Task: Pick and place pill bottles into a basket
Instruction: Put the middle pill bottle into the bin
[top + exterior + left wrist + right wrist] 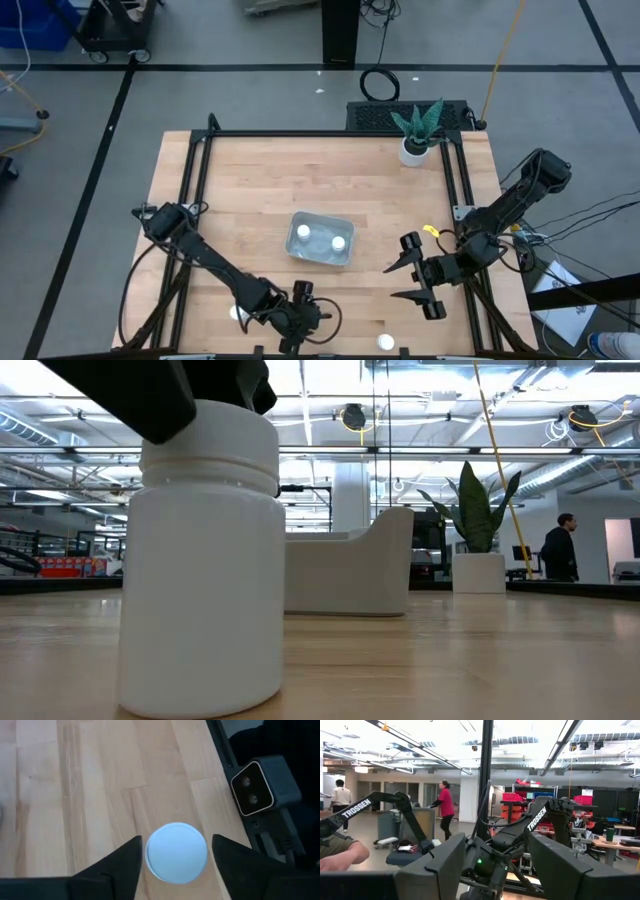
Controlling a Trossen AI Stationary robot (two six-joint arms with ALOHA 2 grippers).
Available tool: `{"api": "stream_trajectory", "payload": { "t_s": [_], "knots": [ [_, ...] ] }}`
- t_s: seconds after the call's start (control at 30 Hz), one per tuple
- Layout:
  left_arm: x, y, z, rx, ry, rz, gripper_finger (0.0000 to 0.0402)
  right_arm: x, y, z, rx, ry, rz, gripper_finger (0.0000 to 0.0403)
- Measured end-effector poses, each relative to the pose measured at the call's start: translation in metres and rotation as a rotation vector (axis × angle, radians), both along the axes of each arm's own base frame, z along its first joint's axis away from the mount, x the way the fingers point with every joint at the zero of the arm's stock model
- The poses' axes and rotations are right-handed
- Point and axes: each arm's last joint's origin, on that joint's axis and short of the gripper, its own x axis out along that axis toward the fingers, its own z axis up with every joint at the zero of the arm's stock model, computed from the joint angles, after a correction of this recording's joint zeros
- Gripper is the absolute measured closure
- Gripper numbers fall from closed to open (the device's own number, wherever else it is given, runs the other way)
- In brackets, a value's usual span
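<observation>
The left gripper (297,320) hangs low at the near edge of the worktop (250,190), jaws spread wide on either side of a pill bottle (176,852) without touching it, the bottle standing upright close to that edge; two more bottles (303,233) sit inside the basket (321,239) at mid-worktop, with bare wood all round it; another bottle (386,342) stands near the front edge, one more (236,313) beside the left arm; the right gripper (415,275) waits right of the basket, jaws open and holding nothing; a potted plant (418,135) occupies the far right corner.
</observation>
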Motion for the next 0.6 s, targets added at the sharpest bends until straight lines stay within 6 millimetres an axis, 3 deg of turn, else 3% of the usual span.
{"api": "stream_trajectory", "payload": {
  "t_s": [0.33,0.6],
  "knots": [
    [0.0002,0.0001,0.0001,-0.001,-0.003,0.008,0.0236,0.0000,0.0000,0.0000,0.000,0.000,0.000,0.0190],
    [-0.0013,0.0039,0.0072,0.024,-0.012,-0.009,0.0234,0.0000,0.0000,0.0000,0.000,0.000,0.000,0.0190]
  ]
}}
